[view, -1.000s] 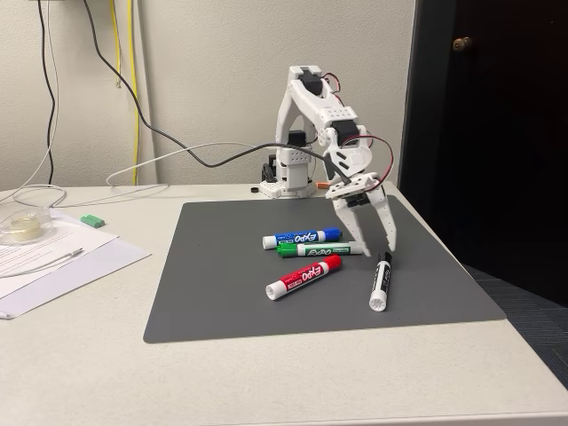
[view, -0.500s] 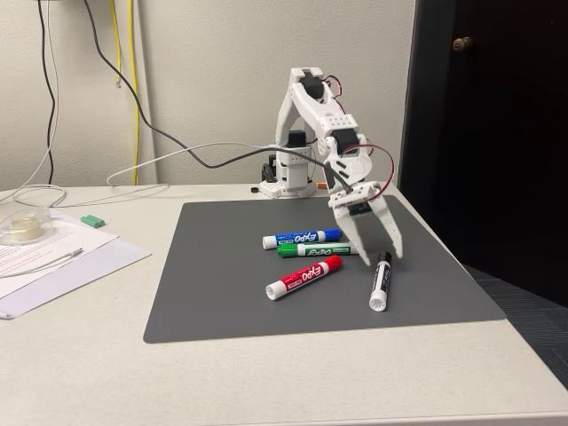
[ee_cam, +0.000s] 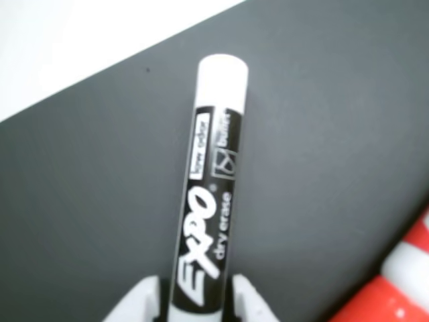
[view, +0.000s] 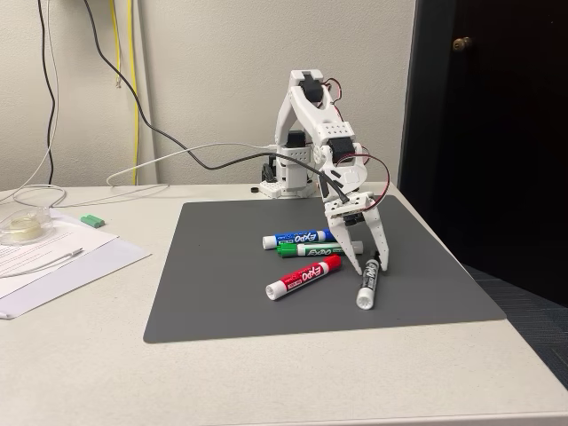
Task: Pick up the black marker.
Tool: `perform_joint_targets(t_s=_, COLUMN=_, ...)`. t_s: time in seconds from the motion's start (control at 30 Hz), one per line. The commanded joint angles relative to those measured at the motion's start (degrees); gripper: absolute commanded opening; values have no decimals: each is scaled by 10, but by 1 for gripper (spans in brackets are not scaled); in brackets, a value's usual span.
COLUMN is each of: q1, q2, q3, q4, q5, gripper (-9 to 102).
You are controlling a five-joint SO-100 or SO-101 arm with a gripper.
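Grey mat (view: 222,293), my gripper (view: 371,264) down over the black marker (view: 367,282), lift not yet done.
Fingers (ee_cam: 134,305) straddle the barrel near its capped end, narrowly spread (whether they pinch it, I cannot tell); the black marker (ee_cam: 211,201) lies flat just beside the red marker (view: 303,277), black barrel, white print.

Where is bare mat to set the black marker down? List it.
Bare: the mat in front of the red marker, and its left side beside the papers. Crowded: mid-mat, where blue marker, green marker, black marker and gripper cluster.
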Motion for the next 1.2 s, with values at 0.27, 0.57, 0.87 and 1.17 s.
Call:
perform_joint_targets(t_s=0.27, q1=-3, q2=6, q3=-5, q4=-5, q5=-4, gripper=0)
perform_joint_targets(t_s=0.57, q1=-1, q2=13, q3=-7, q4=-2, q5=-1, gripper=0)
perform_joint_targets(t_s=0.87, q1=15, q2=144, q3=-8, q4=85, q5=75, gripper=0)
perform_joint_targets(t_s=1.17, q1=67, q2=246, q3=-266, q4=417, q5=272, gripper=0)
